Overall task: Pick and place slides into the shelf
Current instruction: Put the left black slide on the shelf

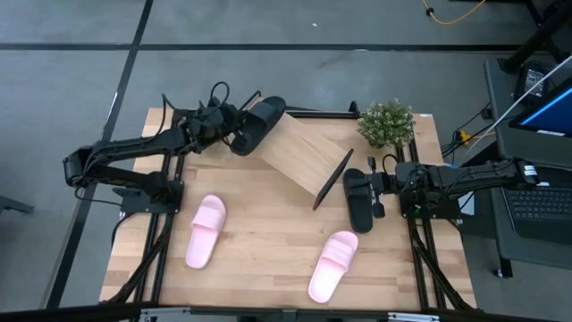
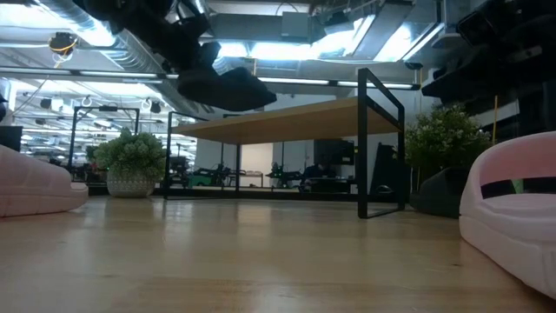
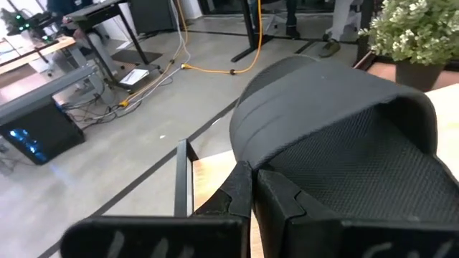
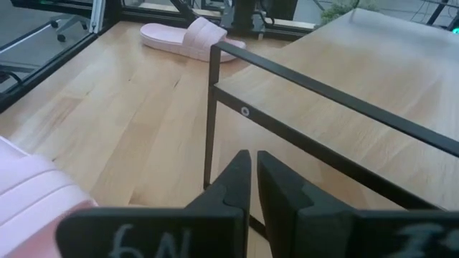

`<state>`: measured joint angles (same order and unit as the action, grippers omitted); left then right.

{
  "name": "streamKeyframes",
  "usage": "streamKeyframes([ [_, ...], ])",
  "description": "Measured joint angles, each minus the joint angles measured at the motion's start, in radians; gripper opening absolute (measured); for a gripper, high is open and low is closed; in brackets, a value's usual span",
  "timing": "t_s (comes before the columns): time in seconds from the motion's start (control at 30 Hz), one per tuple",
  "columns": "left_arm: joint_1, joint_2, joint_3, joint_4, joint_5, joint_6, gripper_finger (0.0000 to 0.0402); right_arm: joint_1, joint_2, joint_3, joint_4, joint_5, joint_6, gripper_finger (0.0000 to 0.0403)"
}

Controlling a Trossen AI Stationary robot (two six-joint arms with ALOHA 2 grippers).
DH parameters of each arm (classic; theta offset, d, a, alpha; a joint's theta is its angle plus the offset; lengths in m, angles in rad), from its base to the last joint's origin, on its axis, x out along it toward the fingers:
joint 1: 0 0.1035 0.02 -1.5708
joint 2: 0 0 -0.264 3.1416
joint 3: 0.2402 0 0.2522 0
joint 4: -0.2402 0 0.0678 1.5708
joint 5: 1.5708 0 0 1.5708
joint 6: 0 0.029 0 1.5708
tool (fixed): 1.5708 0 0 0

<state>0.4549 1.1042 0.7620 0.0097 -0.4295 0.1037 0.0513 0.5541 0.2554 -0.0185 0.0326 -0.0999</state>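
Black slide in hand (image 1: 257,123): held up in the air by the left gripper (image 1: 234,128), over the far left corner of the shelf (image 1: 299,154); from table height it hangs above the board's upper edge, not touching it.
Shelf: a level wood board on a thin black frame, turned at an angle to the table (image 1: 268,233) edges, one end toward the left arm.
Risk, slipping: little, as the board is level; a slide let go on it should, I judge, stay put.
Risk, hold: the jaws pinch only one side edge of the slide; the free side could swing or twist out as the arm moves.
Risk, bump: the slide's low end is near the frame's corner; a low approach could knock the light shelf further askew.
Left jaws: nearly closed, clamped on the black slide's edge, as the left wrist view shows.
Other black slide (image 1: 358,199): flat on the table just beside the right gripper (image 1: 379,192), near the shelf's right end.
Right jaws: almost closed, holding nothing, facing the shelf's frame.
Pink slides: one (image 1: 206,231) front left on the table, one (image 1: 333,265) front right, both well apart from the shelf.
Potted plant (image 1: 386,122): far right corner, close to the shelf.
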Motion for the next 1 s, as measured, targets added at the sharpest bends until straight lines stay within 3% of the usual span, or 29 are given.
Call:
streamKeyframes([
  [1.0, 0.096, 0.028, 0.002, 0.01, 0.08, 0.092, 0.0, -0.001, 0.0, 0.0, 0.03, 0.0, -0.065, 0.0029],
])
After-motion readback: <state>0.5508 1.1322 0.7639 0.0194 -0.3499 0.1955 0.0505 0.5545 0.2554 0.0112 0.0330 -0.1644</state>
